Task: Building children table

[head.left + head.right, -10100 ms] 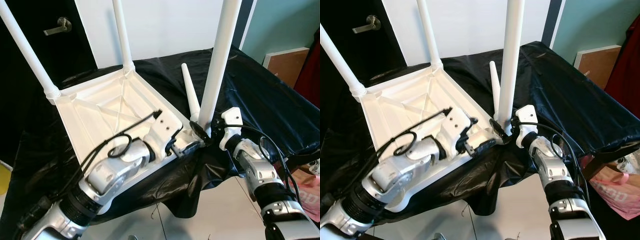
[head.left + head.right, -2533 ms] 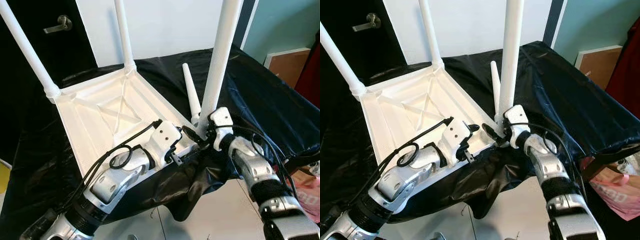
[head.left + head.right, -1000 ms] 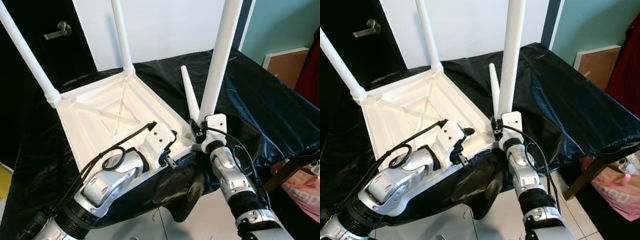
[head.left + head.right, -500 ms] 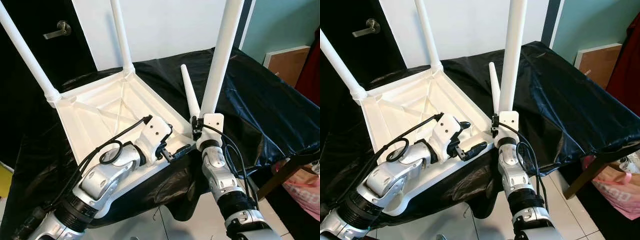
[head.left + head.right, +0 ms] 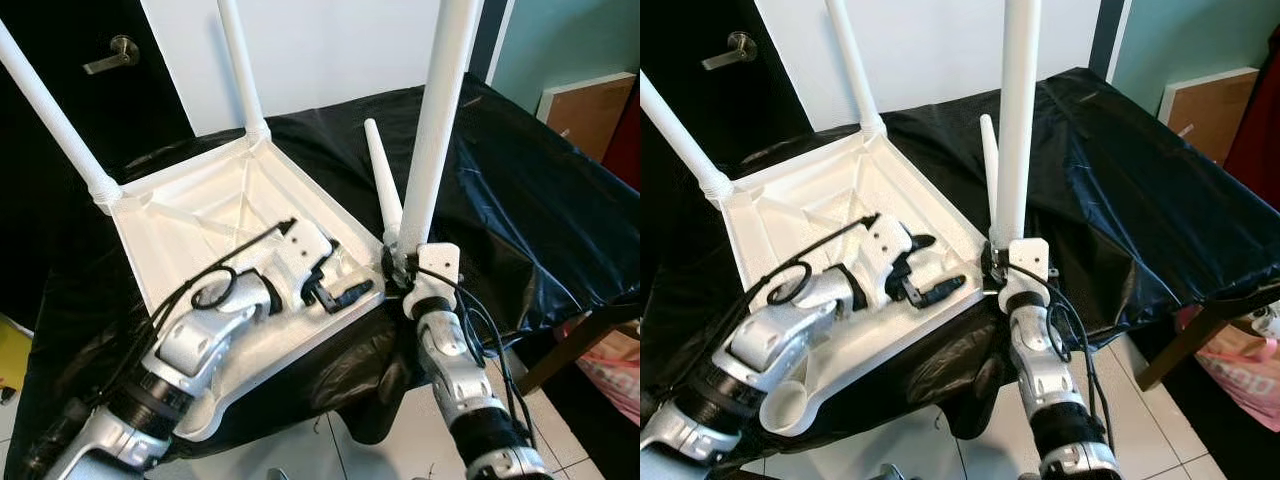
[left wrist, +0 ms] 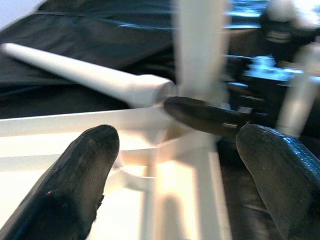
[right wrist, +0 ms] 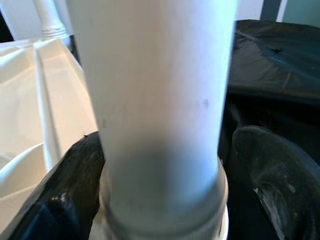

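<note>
A white children's table lies upside down on a black cloth. Three white legs stand up from its corners: far left, back and near right. A fourth, loose leg lies on the cloth behind the near-right corner. My right gripper is open around the base of the near-right leg, with a finger on each side of it. My left gripper hovers open over the underside of the table close to that corner, its fingers wide apart with nothing between them.
The black cloth drapes over the front edge of the work table. A wooden table leg and a pink bag are at the lower right. A brown board leans at the right, and a dark door with a handle is at the back left.
My right forearm has swung from the right of the near-right leg round to its front, still at the leg's base. The left gripper has drawn back a little inside the table's rim.
</note>
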Motion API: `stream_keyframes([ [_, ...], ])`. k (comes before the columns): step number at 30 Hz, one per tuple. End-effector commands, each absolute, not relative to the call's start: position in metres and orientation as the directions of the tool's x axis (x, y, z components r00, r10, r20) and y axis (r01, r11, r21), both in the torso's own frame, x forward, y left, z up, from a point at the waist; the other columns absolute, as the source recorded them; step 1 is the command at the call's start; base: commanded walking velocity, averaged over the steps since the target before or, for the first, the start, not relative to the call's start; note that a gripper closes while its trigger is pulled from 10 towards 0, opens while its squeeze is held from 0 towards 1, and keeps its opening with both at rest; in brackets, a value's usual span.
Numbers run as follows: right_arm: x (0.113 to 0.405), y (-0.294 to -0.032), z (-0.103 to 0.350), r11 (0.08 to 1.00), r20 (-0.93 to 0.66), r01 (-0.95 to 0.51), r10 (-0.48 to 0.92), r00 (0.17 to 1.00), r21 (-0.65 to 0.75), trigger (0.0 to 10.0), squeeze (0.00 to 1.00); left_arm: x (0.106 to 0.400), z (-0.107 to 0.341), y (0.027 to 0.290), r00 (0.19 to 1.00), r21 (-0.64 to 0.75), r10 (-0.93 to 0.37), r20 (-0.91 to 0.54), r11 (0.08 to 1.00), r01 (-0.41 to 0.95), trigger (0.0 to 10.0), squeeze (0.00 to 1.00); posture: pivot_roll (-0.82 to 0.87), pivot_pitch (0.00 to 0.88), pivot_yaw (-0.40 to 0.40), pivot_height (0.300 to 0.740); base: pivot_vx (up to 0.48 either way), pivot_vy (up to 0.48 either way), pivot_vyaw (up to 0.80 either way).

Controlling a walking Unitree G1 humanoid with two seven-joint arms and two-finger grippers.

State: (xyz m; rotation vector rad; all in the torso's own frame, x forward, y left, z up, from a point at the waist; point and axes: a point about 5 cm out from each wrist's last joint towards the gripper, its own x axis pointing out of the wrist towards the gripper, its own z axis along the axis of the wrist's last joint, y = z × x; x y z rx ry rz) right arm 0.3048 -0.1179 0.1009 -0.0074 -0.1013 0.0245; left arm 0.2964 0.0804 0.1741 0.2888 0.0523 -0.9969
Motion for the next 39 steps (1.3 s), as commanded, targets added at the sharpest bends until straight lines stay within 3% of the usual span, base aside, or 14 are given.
stream_keyframes([
  [1,0.298,-0.118,0.099,0.998,0.102,-0.065,0.065,0.993,-0.003,10.0,0.16,0.308,0.174,0.091,0.611,0.244,-0.77,-0.185,0.566,0.787,10.0,0.0,-0.13,0.016,0.096,0.74,0.0,0.0,0.0],
  [2,0.298,-0.118,0.099,0.998,0.102,-0.065,0.065,0.993,-0.003,10.0,0.16,0.308,0.174,0.091,0.611,0.244,-0.77,-0.185,0.566,0.787,10.0,0.0,-0.13,0.016,0.096,0.74,0.0,0.0,0.0],
  [3,0.293,-0.118,0.099,0.995,0.112,-0.103,0.104,0.988,-0.017,10.0,0.0,0.316,0.174,0.096,0.642,0.256,-0.741,-0.196,0.593,0.763,10.0,0.0,-0.13,0.015,0.099,0.74,0.0,0.0,0.0],
  [7,0.281,-0.115,0.098,0.98,0.121,-0.198,0.2,0.972,-0.029,10.0,0.0,0.332,0.17,0.109,0.703,0.292,-0.666,-0.249,0.641,0.71,10.0,0.0,-0.15,0.016,0.109,0.74,0.0,0.0,0.0],
  [8,0.272,-0.114,0.1,0.966,0.139,-0.256,0.257,0.956,-0.029,10.0,0.0,0.347,0.164,0.121,0.755,0.312,-0.582,-0.302,0.688,0.655,10.0,0.0,-0.16,0.015,0.115,0.74,0.0,0.0,0.0],
  [11,0.267,-0.115,0.102,0.96,0.148,-0.277,0.278,0.949,-0.031,10.0,0.0,0.356,0.159,0.13,0.786,0.333,-0.518,-0.336,0.715,0.614,10.0,0.0,-0.16,0.016,0.116,0.74,0.0,0.0,0.0],
  [19,0.265,-0.115,0.103,0.956,0.147,-0.29,0.293,0.945,-0.041,10.0,0.0,0.365,0.153,0.141,0.814,0.345,-0.445,-0.374,0.748,0.568,10.0,0.0,-0.17,0.018,0.12,0.74,0.0,0.0,0.0],
  [21,0.264,-0.114,0.105,0.954,0.155,-0.295,0.299,0.942,-0.044,10.0,0.0,0.371,0.145,0.155,0.832,0.359,-0.371,-0.412,0.773,0.523,10.0,0.0,-0.18,0.021,0.127,0.74,0.0,0.0,0.0],
  [30,0.263,-0.114,0.109,0.952,0.161,-0.303,0.307,0.938,-0.046,10.0,0.0,0.376,0.131,0.175,0.837,0.362,-0.276,-0.472,0.805,0.47,10.0,0.0,-0.18,0.022,0.132,0.74,0.0,0.0,0.0],
  [39,0.263,-0.113,0.11,0.949,0.159,-0.311,0.316,0.935,-0.055,10.0,0.0,0.377,0.116,0.177,0.815,0.316,-0.248,-0.525,0.832,0.457,10.0,0.0,-0.19,0.026,0.132,0.74,0.0,0.0,0.0],
])
